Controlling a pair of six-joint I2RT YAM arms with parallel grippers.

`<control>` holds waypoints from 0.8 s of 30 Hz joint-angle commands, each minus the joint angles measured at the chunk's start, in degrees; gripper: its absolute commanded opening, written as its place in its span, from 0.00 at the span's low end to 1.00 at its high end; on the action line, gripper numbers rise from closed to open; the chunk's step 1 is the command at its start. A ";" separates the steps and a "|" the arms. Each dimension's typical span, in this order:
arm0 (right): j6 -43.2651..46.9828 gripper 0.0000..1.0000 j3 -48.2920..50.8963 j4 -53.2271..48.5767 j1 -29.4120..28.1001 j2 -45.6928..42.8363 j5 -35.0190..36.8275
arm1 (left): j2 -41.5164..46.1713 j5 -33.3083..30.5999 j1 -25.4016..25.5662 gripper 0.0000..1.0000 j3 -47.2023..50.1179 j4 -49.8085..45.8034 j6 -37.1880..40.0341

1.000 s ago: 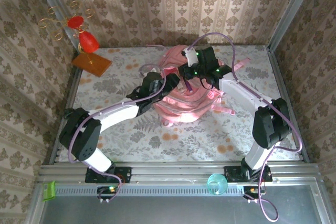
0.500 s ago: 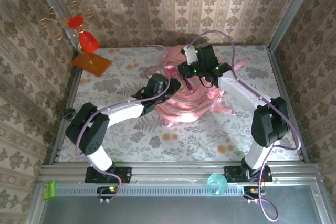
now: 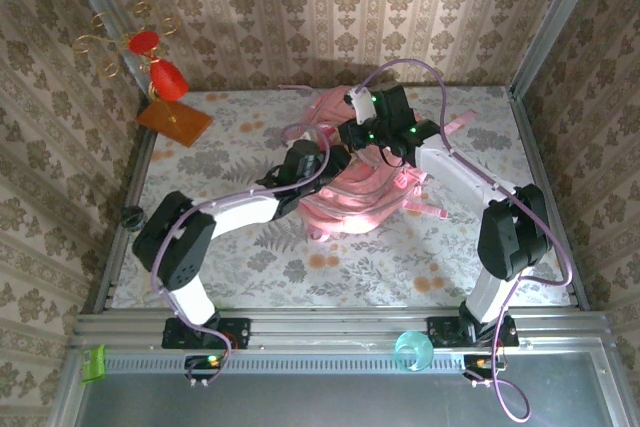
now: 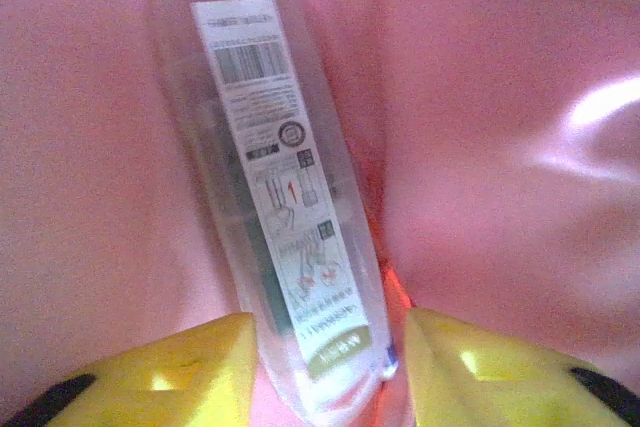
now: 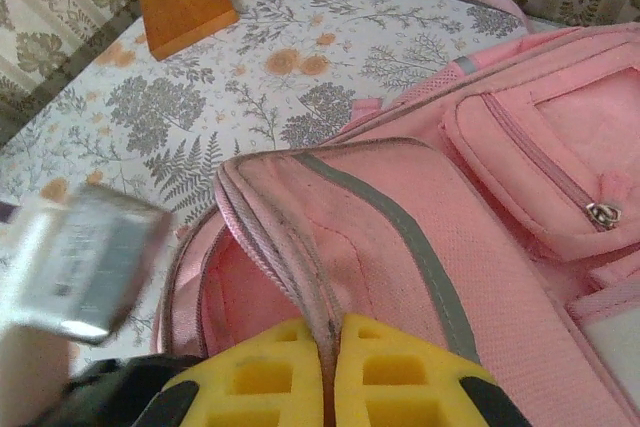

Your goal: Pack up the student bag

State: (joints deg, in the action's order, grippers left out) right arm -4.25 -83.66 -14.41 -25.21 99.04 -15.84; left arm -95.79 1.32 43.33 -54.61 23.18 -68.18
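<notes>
Pink student bag (image 5: 420, 247) flap pinched by right hand (image 5: 329, 352); left hand (image 4: 322, 362) open, clear packet (image 4: 275, 197) loose in bag.

Student bag (image 5: 520, 147): pink throughout, grey stripe across the flap, silver zip pull.
Tabletop (image 3: 250, 257): white cloth printed with grey ferns and orange flowers.
Walls (image 3: 300, 17): beige damask wallpaper.
Block (image 3: 175, 120), upper left of the top view: orange-brown, carrying red ornaments (image 3: 168, 77) on gold wire.
Packet (image 4: 280, 217): clear, with white label, black barcode and green band.
Left fingers (image 4: 190, 372) and right fingers (image 5: 270, 377): yellow.
Cup (image 3: 413, 350), lower edge: teal.
</notes>
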 commanded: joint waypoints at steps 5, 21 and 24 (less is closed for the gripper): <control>6.71 0.00 5.32 -1.13 0.43 -6.76 0.28 | 19.52 -3.16 -2.06 0.60 13.23 -6.47 7.23; -1.00 0.46 33.60 0.16 -0.87 -26.25 -9.91 | 18.14 3.72 -11.75 0.68 -2.35 -26.85 34.55; -6.09 0.52 39.33 5.27 0.76 -32.04 -13.40 | 10.32 9.27 -9.97 0.58 -9.57 -29.39 38.31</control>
State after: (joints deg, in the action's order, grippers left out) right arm -5.13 -46.85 -13.52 -25.50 71.46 -24.53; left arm -80.88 3.75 31.81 -59.59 -1.50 -37.56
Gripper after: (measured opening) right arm 0.510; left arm 0.598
